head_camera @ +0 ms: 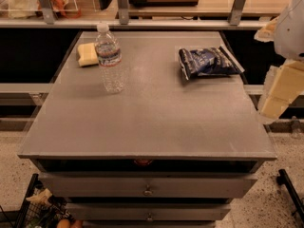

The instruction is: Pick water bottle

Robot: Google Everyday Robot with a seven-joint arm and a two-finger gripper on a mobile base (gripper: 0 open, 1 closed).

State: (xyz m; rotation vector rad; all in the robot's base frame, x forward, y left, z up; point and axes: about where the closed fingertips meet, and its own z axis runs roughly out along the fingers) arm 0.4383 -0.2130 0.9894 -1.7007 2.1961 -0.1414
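Observation:
The water bottle point(109, 58) stands upright on the far left part of the grey tabletop point(147, 118). It is clear and ribbed, with a white cap and a white label with red and blue print. My gripper point(277, 96), with cream-coloured parts under a white arm, hangs at the right edge of the view, beside the table's right side. It is far to the right of the bottle and holds nothing that I can see.
A yellow sponge point(87, 54) lies just left of and behind the bottle. A dark blue snack bag point(207, 62) lies at the far right. Drawers point(148, 186) sit under the top. A shelf rail point(142, 20) runs behind the table. A wire basket point(38, 210) stands at the lower left.

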